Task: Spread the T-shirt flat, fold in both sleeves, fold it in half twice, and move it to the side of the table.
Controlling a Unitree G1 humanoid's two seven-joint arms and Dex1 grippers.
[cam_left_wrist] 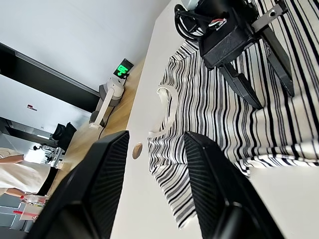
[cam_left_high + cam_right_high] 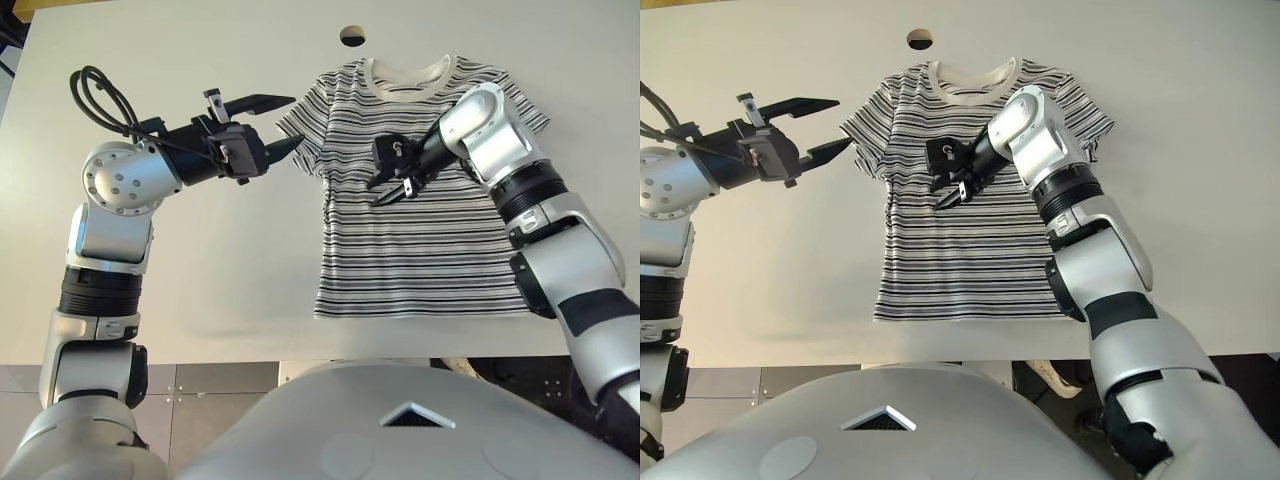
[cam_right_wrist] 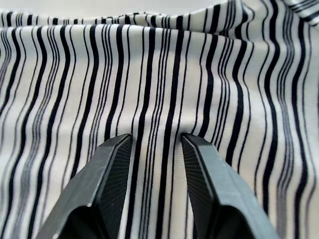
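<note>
Left eye view showed the T-shirt [image 2: 420,250] spread flat on the tabletop [image 2: 200,260], with both sleeves and every fold apparently still to do. The left gripper [image 2: 296,120] hung wide open and empty beside one sleeve. The right gripper [image 2: 375,193], partly open, pressed its tips on the chest and held nothing.

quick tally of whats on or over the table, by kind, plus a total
striped T-shirt: 1
grippers: 2 (left gripper, right gripper)
table: 1
round hole in it: 1
total: 5
</note>
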